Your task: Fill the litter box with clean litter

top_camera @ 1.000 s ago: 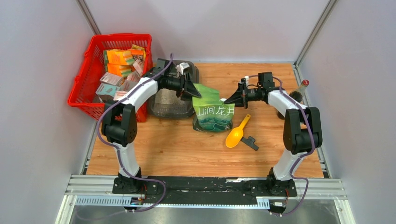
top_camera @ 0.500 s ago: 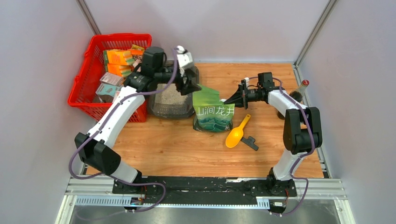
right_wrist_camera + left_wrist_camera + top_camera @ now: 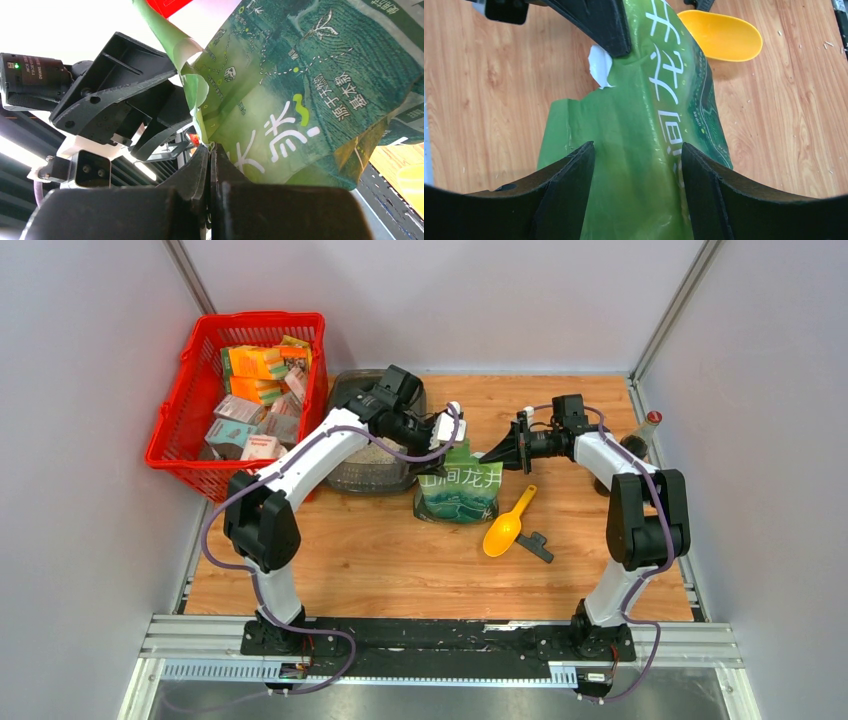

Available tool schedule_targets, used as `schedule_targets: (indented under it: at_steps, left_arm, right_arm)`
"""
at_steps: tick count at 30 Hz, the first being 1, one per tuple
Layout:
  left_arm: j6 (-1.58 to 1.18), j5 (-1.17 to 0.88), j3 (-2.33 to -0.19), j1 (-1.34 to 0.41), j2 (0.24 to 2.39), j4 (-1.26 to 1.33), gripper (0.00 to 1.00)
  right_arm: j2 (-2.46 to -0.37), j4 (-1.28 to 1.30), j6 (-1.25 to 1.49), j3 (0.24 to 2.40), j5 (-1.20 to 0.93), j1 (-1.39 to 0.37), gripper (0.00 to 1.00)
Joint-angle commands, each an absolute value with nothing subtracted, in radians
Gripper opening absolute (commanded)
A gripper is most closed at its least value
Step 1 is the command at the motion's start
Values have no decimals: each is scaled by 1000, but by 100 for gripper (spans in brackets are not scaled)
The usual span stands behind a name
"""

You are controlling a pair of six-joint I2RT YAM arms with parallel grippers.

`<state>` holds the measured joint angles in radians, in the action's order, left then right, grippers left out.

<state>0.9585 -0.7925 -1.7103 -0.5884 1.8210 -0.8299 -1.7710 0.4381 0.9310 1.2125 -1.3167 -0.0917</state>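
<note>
Both arms work the green bag, upright on the surface just right of the litter box. Our right fingers pinch its torn top; our left fingers straddle it, spread apart. We judge the film soft and slippery, so its top corners are the safest hold.

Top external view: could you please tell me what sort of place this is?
Probably a robot test cell, not a home: plain grey walls with metal posts, the left arm and right arm bolted to a rail, and a wooden table of props.
</note>
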Motion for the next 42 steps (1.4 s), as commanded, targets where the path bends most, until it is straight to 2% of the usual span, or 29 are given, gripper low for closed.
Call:
schedule_targets:
  at_steps: [1,9,10,13,15,16,19,22,23,25,27,29,32,42]
  left_arm:
    - [1037,-810,-1759,-598,1822,-893,70]
    - [1040,-831,-1790,-601,1867,-983,45]
    - [1037,-827,-1790,-601,1868,-986,38]
    - [1029,-824,-1773,-601,1861,-976,28]
    - [997,-824,-1729,-601,1835,-916,23]
    - [976,-824,-1712,-601,1824,-890,22]
    - [902,-830,-1675,-601,1793,-830,20]
    - [835,-844,-1655,-601,1781,-793,20]
    - [812,-850,-1646,-601,1776,-784,20]
    - [793,-856,-1635,-600,1776,-770,20]
    - [775,-861,-1625,-600,1772,-762,20]
    - [753,-861,-1620,-601,1772,-755,20]
    - [709,-867,-1614,-597,1769,-727,20]
    - [608,-888,-1600,-581,1775,-657,21]
  right_arm:
    - [-1729,462,997,1262,-1448,-84,0]
    - [-1732,529,931,1288,-1392,-78,0]
    - [-1730,537,895,1298,-1381,-74,7]
    - [-1732,574,830,1338,-1342,-49,30]
    - [-1730,578,787,1395,-1327,-29,36]
    - [-1730,587,755,1420,-1316,-22,40]
    - [-1732,688,550,1573,-1247,-9,43]
    - [-1738,1005,-5,1804,-1119,6,46]
    - [-1709,1134,-327,1831,-1064,5,47]
    - [-1633,1173,-585,1801,-1045,-60,48]
    - [-1449,1006,-775,1582,-1016,-97,50]
    - [-1330,762,-825,1353,-997,-135,52]
    - [-1243,709,-998,1246,-953,-204,53]
    - [-1362,775,-1299,1272,-956,-302,56]
